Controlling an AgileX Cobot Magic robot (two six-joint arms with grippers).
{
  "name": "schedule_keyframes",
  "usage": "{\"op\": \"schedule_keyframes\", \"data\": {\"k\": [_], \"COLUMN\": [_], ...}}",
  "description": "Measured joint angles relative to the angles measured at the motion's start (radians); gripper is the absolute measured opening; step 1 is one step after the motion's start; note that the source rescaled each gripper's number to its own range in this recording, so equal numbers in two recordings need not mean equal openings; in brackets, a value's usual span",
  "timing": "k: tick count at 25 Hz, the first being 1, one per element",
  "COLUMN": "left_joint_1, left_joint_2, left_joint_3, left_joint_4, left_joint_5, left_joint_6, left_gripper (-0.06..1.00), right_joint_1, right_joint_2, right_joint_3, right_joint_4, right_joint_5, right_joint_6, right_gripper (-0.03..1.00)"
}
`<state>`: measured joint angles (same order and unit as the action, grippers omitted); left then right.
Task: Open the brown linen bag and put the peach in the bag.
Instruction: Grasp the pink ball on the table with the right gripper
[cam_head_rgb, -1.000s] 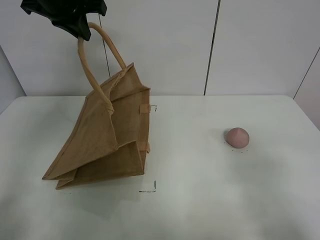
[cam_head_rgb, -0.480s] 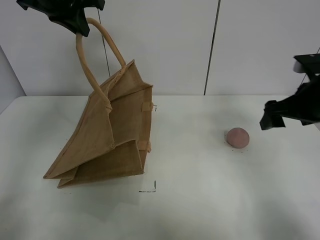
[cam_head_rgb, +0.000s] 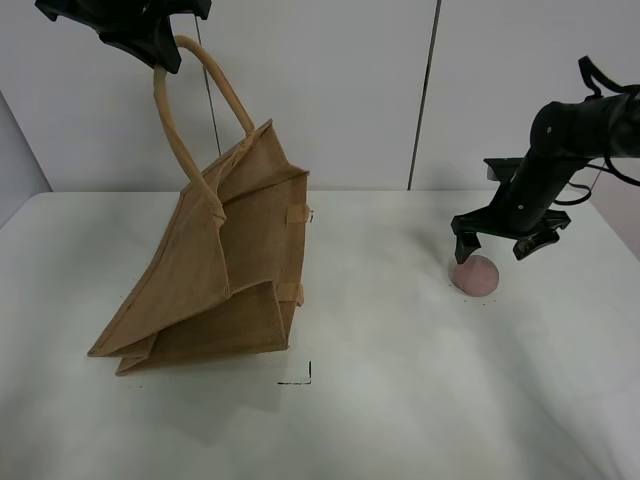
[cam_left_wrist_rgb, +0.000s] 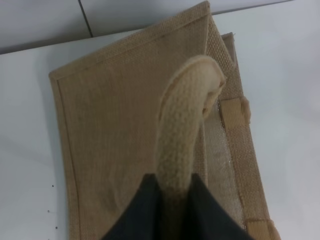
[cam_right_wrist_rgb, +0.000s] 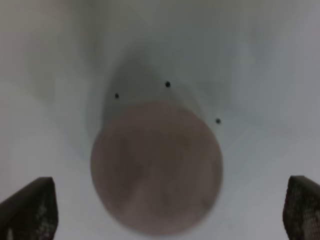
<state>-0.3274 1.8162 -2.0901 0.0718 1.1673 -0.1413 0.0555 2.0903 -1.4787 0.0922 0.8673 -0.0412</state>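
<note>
Pinching the handle (cam_left_wrist_rgb: 182, 125) of the brown linen bag (cam_head_rgb: 220, 270) in our left gripper (cam_head_rgb: 163, 58), at left; we are hovering our right gripper (cam_head_rgb: 490, 246), jaws wide, over the peach (cam_head_rgb: 476, 276)

a robotics lab test bench, by the look of it: a bare white surface (cam_head_rgb: 400, 420) backed by plain white wall panels (cam_head_rgb: 320, 90) with dark seams (cam_head_rgb: 423, 95), thin black corner marks (cam_head_rgb: 300, 378) drawn on the surface well apart from the right fingers (cam_right_wrist_rgb: 30, 210), and three small black dots (cam_right_wrist_rgb: 167, 84) lying between those spread fingers.
</note>
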Motion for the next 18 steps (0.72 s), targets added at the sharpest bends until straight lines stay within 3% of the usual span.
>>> {"op": "schedule_keyframes", "data": {"k": [9,13,16,18], "left_joint_1": [0.0,0.0,0.0,0.0], "left_joint_2": [0.0,0.0,0.0,0.0], "left_joint_3": [0.0,0.0,0.0,0.0], "left_joint_4": [0.0,0.0,0.0,0.0], "left_joint_5": [0.0,0.0,0.0,0.0], "left_joint_6": [0.0,0.0,0.0,0.0], "left_gripper": [0.0,0.0,0.0,0.0], "right_joint_1": [0.0,0.0,0.0,0.0], "right_joint_2": [0.07,0.092,0.105,0.105], "right_joint_3": [-0.009,-0.009,-0.009,-0.009], "right_joint_4": [0.018,0.026,0.03,0.033], "right_joint_5": [-0.03,-0.023,-0.024,-0.03], "right_joint_6": [-0.021,-0.021,-0.025,-0.025], "right_gripper": [1.0,0.94,0.8,0.53]}}
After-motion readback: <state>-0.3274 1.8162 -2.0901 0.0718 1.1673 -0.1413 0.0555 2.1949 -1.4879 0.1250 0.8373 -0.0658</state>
